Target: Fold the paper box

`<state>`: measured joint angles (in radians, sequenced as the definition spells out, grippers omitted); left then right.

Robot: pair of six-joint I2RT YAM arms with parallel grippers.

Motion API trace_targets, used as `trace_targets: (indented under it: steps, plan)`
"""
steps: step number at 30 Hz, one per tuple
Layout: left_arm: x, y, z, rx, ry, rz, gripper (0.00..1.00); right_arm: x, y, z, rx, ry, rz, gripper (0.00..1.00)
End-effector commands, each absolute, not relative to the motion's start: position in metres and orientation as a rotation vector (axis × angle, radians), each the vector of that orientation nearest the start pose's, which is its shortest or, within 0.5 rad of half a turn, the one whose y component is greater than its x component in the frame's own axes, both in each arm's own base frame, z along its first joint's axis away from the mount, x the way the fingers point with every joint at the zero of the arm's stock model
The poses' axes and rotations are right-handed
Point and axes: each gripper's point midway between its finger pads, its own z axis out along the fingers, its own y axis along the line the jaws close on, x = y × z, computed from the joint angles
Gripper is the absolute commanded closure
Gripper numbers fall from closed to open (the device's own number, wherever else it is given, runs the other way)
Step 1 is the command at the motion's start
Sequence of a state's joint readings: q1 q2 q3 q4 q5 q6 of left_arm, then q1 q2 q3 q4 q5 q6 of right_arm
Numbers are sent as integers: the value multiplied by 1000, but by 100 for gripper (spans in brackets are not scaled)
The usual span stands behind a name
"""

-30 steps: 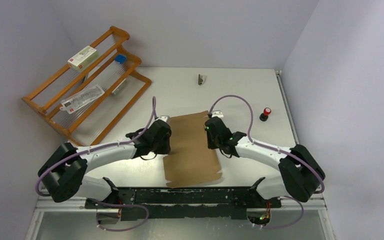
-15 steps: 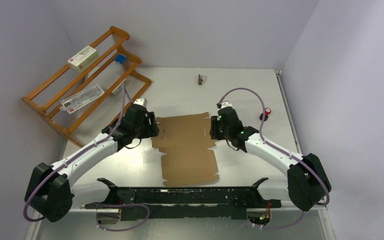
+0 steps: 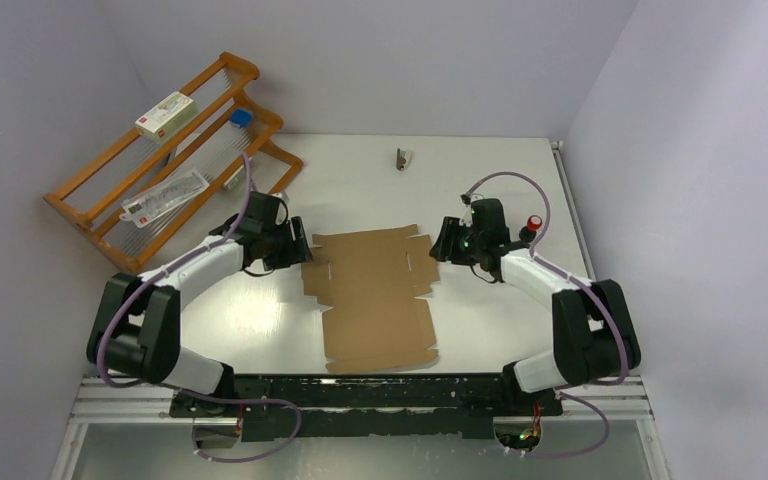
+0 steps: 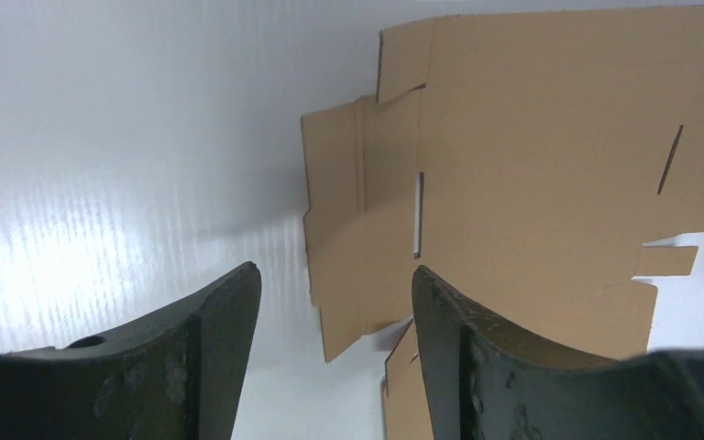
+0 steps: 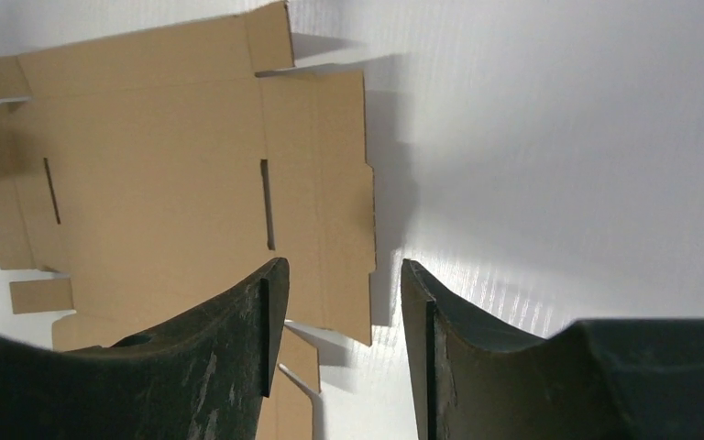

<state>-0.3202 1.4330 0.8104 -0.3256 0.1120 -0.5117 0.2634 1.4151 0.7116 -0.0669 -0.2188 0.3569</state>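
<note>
The paper box (image 3: 370, 290) is a flat brown die-cut sheet with flaps and slits, lying unfolded in the middle of the table. My left gripper (image 3: 298, 248) hovers open just off the sheet's left flaps, nothing between its fingers. In the left wrist view the left gripper (image 4: 335, 270) looks past its tips at the sheet (image 4: 532, 137). My right gripper (image 3: 438, 243) is open beside the right flaps, apart from them. The right wrist view shows the right gripper (image 5: 344, 263) empty, with the sheet (image 5: 165, 156) ahead and to the left.
A wooden rack (image 3: 260, 150) stands at the back left, holding a white carton with red print (image 3: 166, 113), a flat packet (image 3: 165, 197) and a small blue item (image 3: 241, 117). A small metal piece (image 3: 402, 158) lies at the back. A red-topped knob (image 3: 534, 226) sits behind the right arm.
Both grippers have opened and drawn outward and back from the sheet's sides. The side flaps they held up have dropped, and the sheet now lies wider and flat.
</note>
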Motion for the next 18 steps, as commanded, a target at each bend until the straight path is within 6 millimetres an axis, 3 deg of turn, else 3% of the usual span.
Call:
trace_targets:
  steps: [1,6,12,18]
  plan:
    - [320,-158,70,-132,2544,-573,35,337,149,58,-5,2375,620,47]
    - [320,-157,52,-138,2592,-552,40,340,154,39,-5,2414,659,47]
    - [318,-153,42,-135,2614,-515,50,339,159,33,-22,2427,698,50]
    - [316,-158,39,-121,2620,-545,66,336,163,33,-30,2428,726,65]
